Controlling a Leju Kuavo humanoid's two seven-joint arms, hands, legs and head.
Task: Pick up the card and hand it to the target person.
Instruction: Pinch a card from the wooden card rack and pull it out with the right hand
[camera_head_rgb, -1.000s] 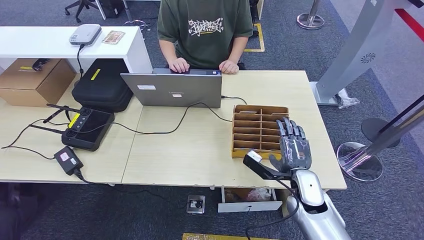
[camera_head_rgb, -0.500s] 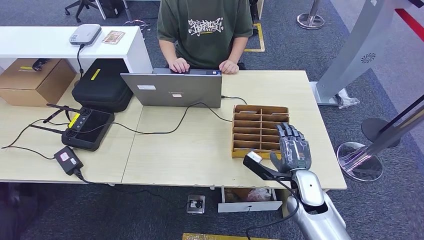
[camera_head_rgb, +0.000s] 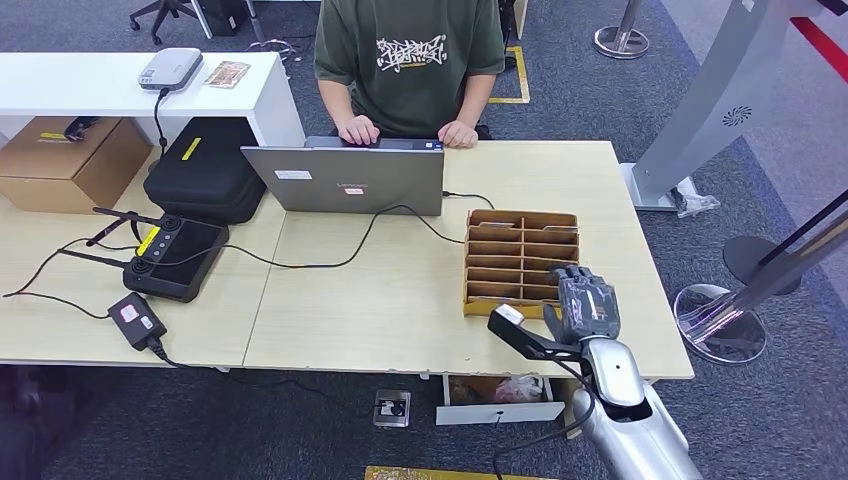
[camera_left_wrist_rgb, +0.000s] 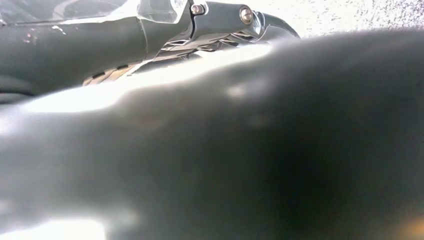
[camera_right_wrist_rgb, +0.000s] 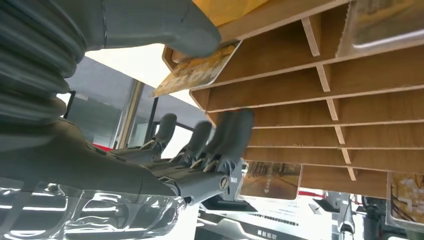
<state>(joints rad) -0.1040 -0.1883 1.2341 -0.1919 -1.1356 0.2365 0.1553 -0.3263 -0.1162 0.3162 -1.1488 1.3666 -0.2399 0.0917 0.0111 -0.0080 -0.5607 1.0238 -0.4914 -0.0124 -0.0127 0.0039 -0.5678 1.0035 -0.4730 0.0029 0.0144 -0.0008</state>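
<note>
A wooden slotted card tray (camera_head_rgb: 520, 222) stands on the table's right half. My right hand (camera_head_rgb: 583, 305) is at its near right corner, fingers bent just outside the slots. In the right wrist view the thumb (camera_right_wrist_rgb: 165, 25) touches a yellow card (camera_right_wrist_rgb: 197, 72) sticking out of an end slot of the tray (camera_right_wrist_rgb: 300, 90). The dark fingers (camera_right_wrist_rgb: 220, 135) lie apart from that card with a gap between. More cards (camera_right_wrist_rgb: 270, 180) sit in other slots. The person (camera_head_rgb: 410, 60) sits across the table, hands resting. My left hand (camera_left_wrist_rgb: 220, 15) shows beside a dark blur.
An open laptop (camera_head_rgb: 345, 178) with a cable across the table stands between the tray and the person. A black controller (camera_head_rgb: 175, 258), a black case (camera_head_rgb: 205, 165) and a power brick (camera_head_rgb: 137, 320) lie on the left. The table edge runs just below my right hand.
My right hand's fingers, stretched flat over the tray a second ago, have curled down at its near right corner. The hand has moved slightly down. The person and table things have not moved.
</note>
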